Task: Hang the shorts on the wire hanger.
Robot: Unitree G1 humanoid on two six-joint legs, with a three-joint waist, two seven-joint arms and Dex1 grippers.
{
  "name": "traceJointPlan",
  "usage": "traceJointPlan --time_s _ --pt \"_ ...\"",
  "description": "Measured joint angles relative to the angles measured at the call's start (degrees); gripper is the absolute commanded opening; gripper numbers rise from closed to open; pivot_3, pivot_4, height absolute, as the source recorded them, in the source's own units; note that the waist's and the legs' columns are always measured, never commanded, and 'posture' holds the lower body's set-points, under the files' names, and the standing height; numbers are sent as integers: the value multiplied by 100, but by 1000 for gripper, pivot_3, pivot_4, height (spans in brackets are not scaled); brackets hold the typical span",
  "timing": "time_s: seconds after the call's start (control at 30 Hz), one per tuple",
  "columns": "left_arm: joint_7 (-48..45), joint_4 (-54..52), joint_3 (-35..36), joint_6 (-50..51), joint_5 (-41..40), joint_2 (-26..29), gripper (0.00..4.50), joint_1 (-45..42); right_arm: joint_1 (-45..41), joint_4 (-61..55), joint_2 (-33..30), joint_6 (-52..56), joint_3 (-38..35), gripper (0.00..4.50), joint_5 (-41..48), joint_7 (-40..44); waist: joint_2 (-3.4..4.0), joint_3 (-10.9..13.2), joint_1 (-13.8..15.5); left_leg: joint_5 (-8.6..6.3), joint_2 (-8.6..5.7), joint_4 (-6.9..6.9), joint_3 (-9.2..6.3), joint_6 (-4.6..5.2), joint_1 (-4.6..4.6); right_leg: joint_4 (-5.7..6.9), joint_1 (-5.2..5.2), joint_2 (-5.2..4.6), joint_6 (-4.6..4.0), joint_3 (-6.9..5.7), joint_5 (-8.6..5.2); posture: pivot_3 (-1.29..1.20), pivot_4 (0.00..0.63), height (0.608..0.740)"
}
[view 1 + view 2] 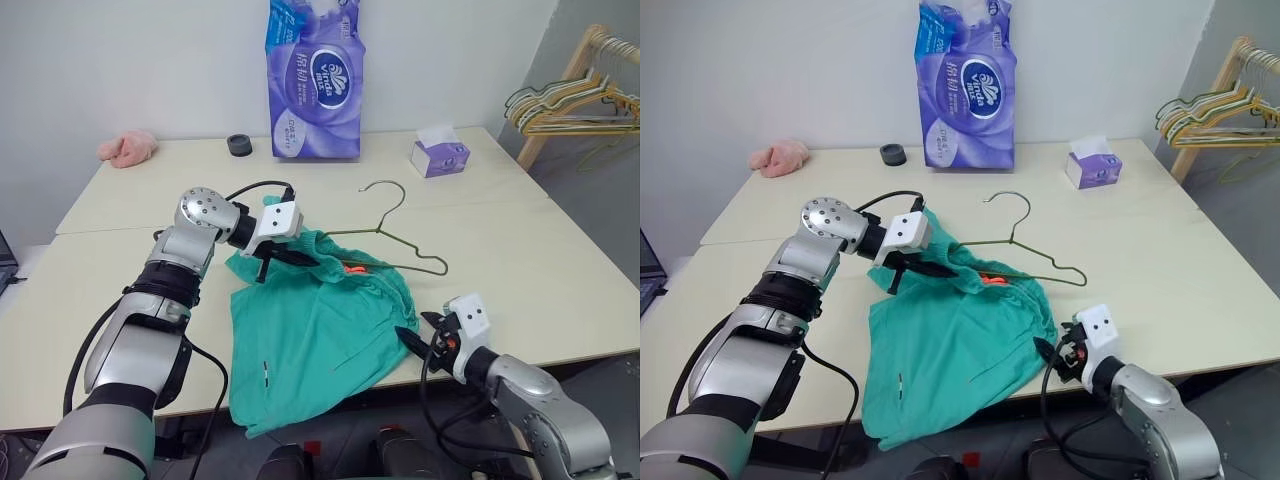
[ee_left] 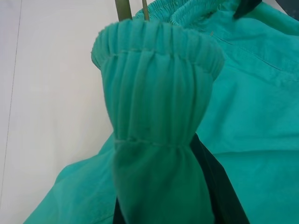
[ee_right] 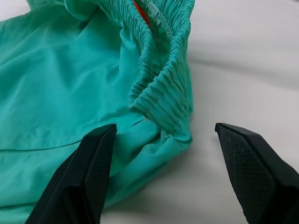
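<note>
Teal shorts (image 1: 315,335) lie on the desk (image 1: 560,270), their waistband over the wire hanger (image 1: 400,240). Left gripper (image 1: 285,250) pinches one waistband corner; right gripper (image 3: 163,172), fingers spread, faces the other corner, just ahead

Shorts (image 1: 315,330) on table (image 1: 560,270), partly over wire hanger (image 1: 395,235)

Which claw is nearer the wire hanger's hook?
Left. The left claw is shut on the shorts waistband beside the wire hanger, with its hook just beyond. The right claw hangs open at the shorts' near corner, by the table edge.
</note>
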Motion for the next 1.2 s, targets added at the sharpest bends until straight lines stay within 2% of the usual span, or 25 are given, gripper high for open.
traceJointPlan --time_s 0.1,0.17,0.43,0.47,0.83,1.0,1.2 --pt "1 -5 0 2 0 4 20 0 -220 308 137 3 -3 3593 -26 -128 1 0 -2 0 -1 0 0 0 0 1 0 0 0 1 0 -165 45 740" --pt "1 -10 0 2 0 6 20 0 -331 406 156 15 -27 3012 17 -141 1 0 1 0 -1 0 -1 0 0 0 0 0 0 -1 0 -164 44 740" --pt "16 -10 0 2 0 6 20 0 -379 483 185 93 -73 212 182 -118 1 -1 -2 0 -1 0 -1 0 0 1 0 0 0 0 0 -165 46 740" --pt "31 -10 0 6 0 7 20 0 -381 483 187 91 -75 0 184 -134 1 -1 -1 0 -1 0 -1 0 0 1 0 0 0 0 0 -166 46 740" --pt "49 -73 238 441 -222 270 20 -7 -646 538 215 -63 -630 0 213 -423 2 -1 -27 0 0 -1 -1 0 -1 1 -2 0 0 0 0 -175 54 740" --pt "-295 -821 255 1199 -649 435 20 17 -723 616 178 155 -1096 0 587 -429 3 -1 -25 0 -1 0 -1 0 -1 1 0 -1 0 0 0 -176 55 740" --pt "-418 -1527 256 1660 -934 648 20 274 -923 656 179 920 -1513 0 1222 -511 22 -13 -114 0 2 -7 -2 0 0 1 -1 0 -1 1 0 -173 56 740"
